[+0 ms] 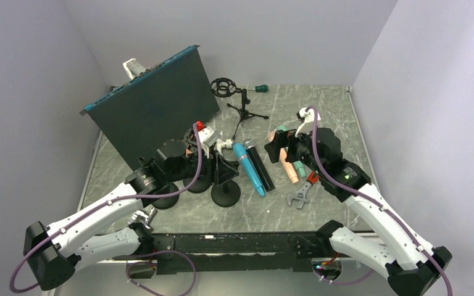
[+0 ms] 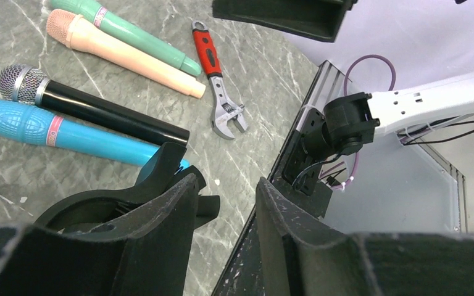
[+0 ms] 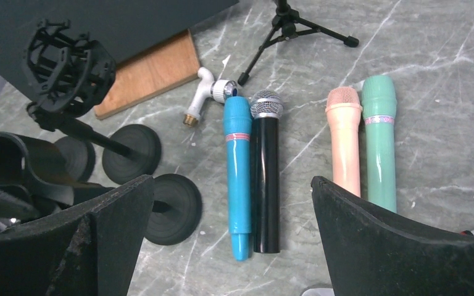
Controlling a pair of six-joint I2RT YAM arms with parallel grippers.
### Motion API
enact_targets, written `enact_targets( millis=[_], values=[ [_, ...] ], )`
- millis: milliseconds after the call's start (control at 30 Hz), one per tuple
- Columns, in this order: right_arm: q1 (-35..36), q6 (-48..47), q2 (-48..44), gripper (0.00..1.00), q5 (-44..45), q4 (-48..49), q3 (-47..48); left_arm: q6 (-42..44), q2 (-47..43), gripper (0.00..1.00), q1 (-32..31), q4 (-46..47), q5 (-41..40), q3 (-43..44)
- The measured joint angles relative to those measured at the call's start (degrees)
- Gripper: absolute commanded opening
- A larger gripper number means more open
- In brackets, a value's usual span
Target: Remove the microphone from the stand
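Several microphones lie flat on the marble table: a blue one, a black one, a peach one and a green one. Black desk stands with round bases are grouped left of them. A stand's black clip holds nothing and sits just left of my left gripper's fingers. My left gripper is narrowly open, with the end of the black clip and the table showing in the gap. My right gripper hovers wide open above the blue and black microphones, touching neither.
A large dark board leans at the back left. A shock mount on its stand and a small tripod stand behind. A red-handled wrench, a white tap fitting and a green screwdriver lie about.
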Motion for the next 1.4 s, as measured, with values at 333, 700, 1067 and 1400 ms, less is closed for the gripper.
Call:
enact_targets(
  millis=[333,700,1067,1400],
  values=[
    [0.0,1.7,-3.1,1.00,-1.0,0.8,-3.2,2.6,1.5,0.59,0.0,-9.1,-0.5,6.5],
    [0.0,1.9,-5.0,1.00,-0.9,1.4,-4.2,4.0,0.9,0.64,0.2,-15.9,-0.5,12.8],
    [0.0,2.4,-5.9,1.00,-1.0,1.6,-6.8,2.3,0.9,0.65,-0.1,-3.5,0.4,3.4],
    [0.0,3.6,-8.6,1.00,-2.2,3.4,-9.0,4.0,-1.2,0.79,0.1,-13.0,-2.6,8.3]
  ],
)
